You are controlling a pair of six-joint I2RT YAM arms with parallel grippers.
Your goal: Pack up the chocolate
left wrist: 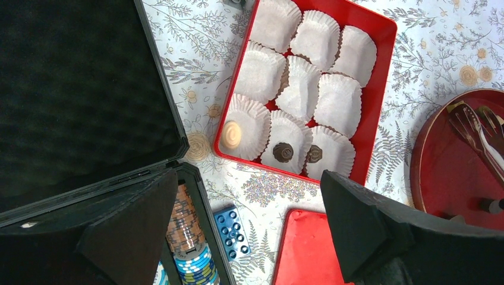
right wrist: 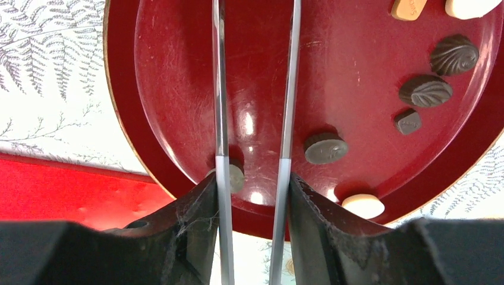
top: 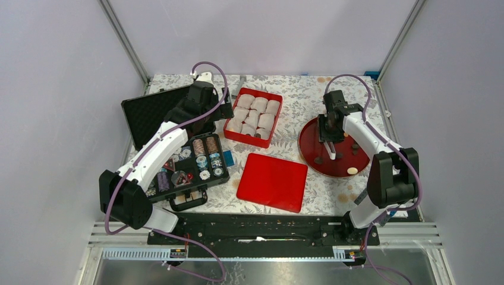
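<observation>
We see right gripper (right wrist: 252, 190) pinching tongs (right wrist: 290, 89), blades apart; left gripper (left wrist: 246, 228) spread wide near box (left wrist: 380, 89). Loose chocolate (right wrist: 325, 148) on plate (right wrist: 166, 89), mostly right of blades; 3 pieces already in cups (left wrist: 297, 89). Right arm nearer, we judge

Nine white paper cups (left wrist: 301, 89) fill one red box (left wrist: 375, 101), in three rows of three. Three chocolates (left wrist: 283, 152) lie in cups, one pale tan and two dark brown. One round red plate (right wrist: 178, 89) carries eight more, five dark and three pale, one pale at its five o'clock seen from above. One red lid (top: 272, 181), one black case (top: 148, 113), one blue block (left wrist: 235, 233) and one pair of tongs (right wrist: 221, 89).
</observation>
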